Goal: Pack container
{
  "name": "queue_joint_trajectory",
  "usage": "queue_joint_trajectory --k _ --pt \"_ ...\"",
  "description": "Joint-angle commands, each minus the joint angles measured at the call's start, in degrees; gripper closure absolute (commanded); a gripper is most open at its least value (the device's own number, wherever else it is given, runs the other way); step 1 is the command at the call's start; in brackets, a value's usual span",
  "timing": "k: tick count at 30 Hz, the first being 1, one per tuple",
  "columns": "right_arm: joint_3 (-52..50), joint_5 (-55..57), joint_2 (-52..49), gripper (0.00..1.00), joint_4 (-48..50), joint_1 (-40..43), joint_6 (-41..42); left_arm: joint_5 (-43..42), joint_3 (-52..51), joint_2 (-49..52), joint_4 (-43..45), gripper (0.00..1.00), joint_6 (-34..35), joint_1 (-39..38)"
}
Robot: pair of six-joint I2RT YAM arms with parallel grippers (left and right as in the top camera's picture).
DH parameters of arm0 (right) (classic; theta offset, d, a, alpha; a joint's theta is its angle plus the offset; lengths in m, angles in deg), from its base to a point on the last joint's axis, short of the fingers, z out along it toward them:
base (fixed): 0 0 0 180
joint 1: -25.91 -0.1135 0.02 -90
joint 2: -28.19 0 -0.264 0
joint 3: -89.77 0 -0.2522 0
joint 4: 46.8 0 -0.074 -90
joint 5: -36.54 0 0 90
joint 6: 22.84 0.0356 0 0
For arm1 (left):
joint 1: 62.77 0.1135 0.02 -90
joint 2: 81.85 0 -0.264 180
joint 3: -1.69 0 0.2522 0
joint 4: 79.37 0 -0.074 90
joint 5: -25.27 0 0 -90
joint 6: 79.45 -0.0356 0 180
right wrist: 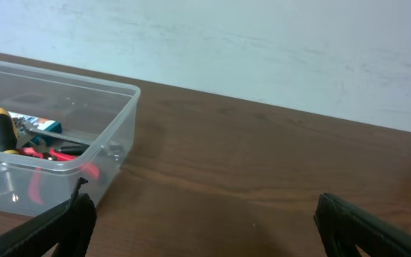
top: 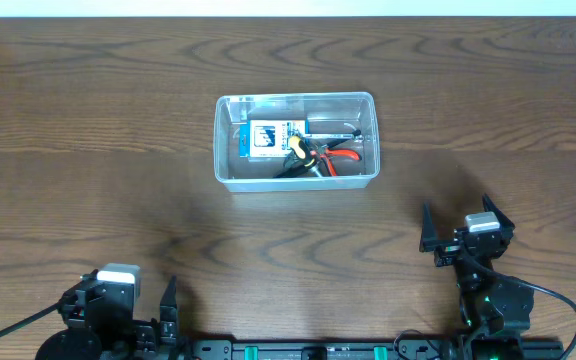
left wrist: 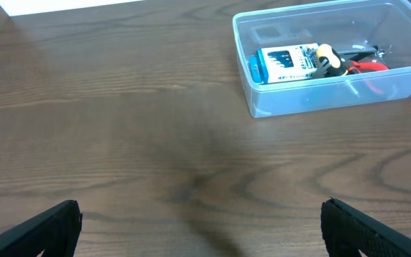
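Container of clear rectangular plastic with rounded corners and a rim (top: 226, 140) sits on the dark brown wood-grain table (top: 88, 150), toward its far middle, well apart from both arms. Inside lie a blue-and-white printed packet (top: 268, 138), a yellow-and-black tool handle (top: 298, 150) and red-handled pliers (top: 340, 155), crowded together. The left gripper (left wrist: 200, 207) hangs at the near left edge, fingers spread wide and empty. The right gripper (right wrist: 204, 203), near right, is likewise spread wide, holding nothing.
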Motion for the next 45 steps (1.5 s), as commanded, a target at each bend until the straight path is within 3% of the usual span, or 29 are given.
queue_joint_trajectory --k 1,26,28,33,38,45 --pt "-0.13 0.59 0.57 0.01 -0.26 -0.48 -0.22 0.42 -0.17 -0.09 0.07 0.02 0.31 -0.13" --pt "-0.13 0.59 0.57 0.01 -0.26 -0.48 -0.22 1.16 -0.17 -0.11 0.09 0.02 -0.55 -0.11" --pt "-0.13 0.59 0.57 0.01 -0.26 -0.48 -0.22 -3.39 -0.24 -0.13 0.59 0.02 -0.28 0.37" --pt "-0.13 0.59 0.57 0.01 -0.26 -0.48 -0.22 -11.89 -1.68 -2.43 10.05 0.02 -0.28 5.84" --pt "-0.13 0.59 0.57 0.01 -0.26 -0.48 -0.22 -11.19 -8.24 -7.98 15.69 0.02 -0.17 7.69" --pt "-0.13 0.57 0.57 0.01 -0.26 -0.48 -0.22 -11.23 -23.87 -13.27 32.89 0.02 -3.87 7.85"
